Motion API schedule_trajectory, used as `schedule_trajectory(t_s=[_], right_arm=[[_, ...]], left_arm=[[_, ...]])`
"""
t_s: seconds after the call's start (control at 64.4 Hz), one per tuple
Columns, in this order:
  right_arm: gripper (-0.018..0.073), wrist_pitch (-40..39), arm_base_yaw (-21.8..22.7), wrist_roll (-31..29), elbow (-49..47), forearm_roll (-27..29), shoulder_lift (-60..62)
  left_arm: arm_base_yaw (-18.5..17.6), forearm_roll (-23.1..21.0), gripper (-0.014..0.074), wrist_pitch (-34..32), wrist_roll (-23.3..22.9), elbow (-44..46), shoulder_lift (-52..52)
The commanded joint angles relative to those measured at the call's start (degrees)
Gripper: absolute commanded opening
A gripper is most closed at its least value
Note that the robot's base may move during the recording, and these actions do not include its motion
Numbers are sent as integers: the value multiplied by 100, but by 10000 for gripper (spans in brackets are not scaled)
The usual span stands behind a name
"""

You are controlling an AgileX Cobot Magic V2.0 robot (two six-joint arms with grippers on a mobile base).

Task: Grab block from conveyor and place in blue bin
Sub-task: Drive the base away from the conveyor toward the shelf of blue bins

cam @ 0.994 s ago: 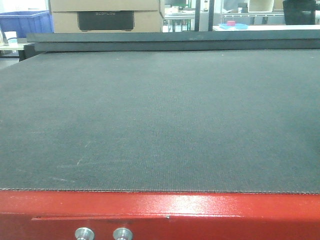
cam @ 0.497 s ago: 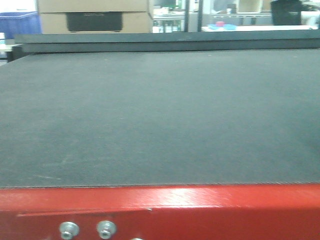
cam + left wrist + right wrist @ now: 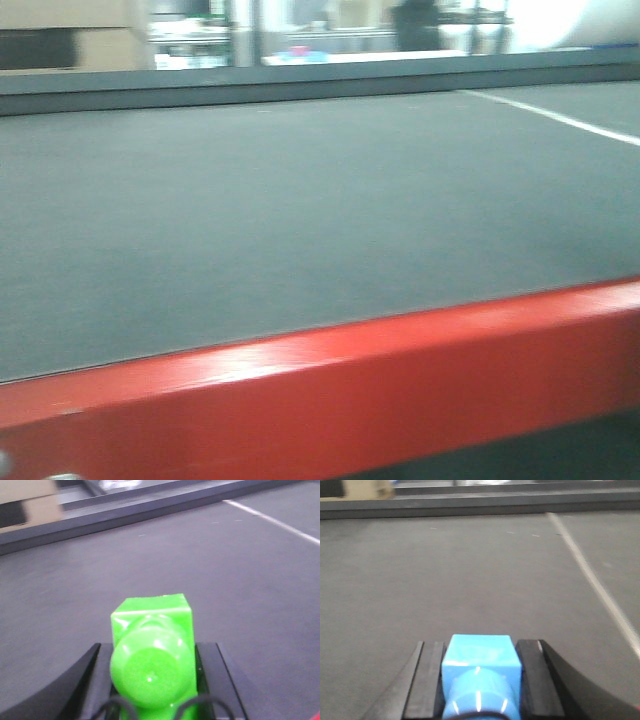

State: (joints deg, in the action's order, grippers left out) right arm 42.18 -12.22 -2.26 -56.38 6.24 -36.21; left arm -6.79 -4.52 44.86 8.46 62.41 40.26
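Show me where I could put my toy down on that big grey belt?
Almost anywhere: the conveyor is bare from the red frame back to the far rail, and right up to the white line. Nothing crowds it in the front view.

Your left gripper (image 3: 156, 647) sits at the bottom centre of its wrist view, black fingers (image 3: 82, 680) close against a green piece (image 3: 150, 625). Your right gripper (image 3: 481, 642) sits likewise, its fingers (image 3: 427, 680) flanking a blue piece (image 3: 480, 655). Whether either one is gripping is unclear.

The conveyor (image 3: 300, 220) lies flat, a wide dark grey belt; its glossy red frame (image 3: 330, 385) edges it at 6 o'clock, a white line (image 3: 560, 117) at 2 o'clock.
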Motion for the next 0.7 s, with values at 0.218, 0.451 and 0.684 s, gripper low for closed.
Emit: schedule_trajectory(t_s=[0.218,0.451,0.684], right_arm=[[-153,-64,28,-40,-35,-59,20],[-153,-64,28,-40,-35,-59,20],[-153,-64,28,-40,-35,-59,20]], left_arm=[[-42,-25,-111,-71,-3,42,-2],[-42,-25,-111,-71,-3,42,-2],[-42,-25,-111,-71,-3,42,-2]])
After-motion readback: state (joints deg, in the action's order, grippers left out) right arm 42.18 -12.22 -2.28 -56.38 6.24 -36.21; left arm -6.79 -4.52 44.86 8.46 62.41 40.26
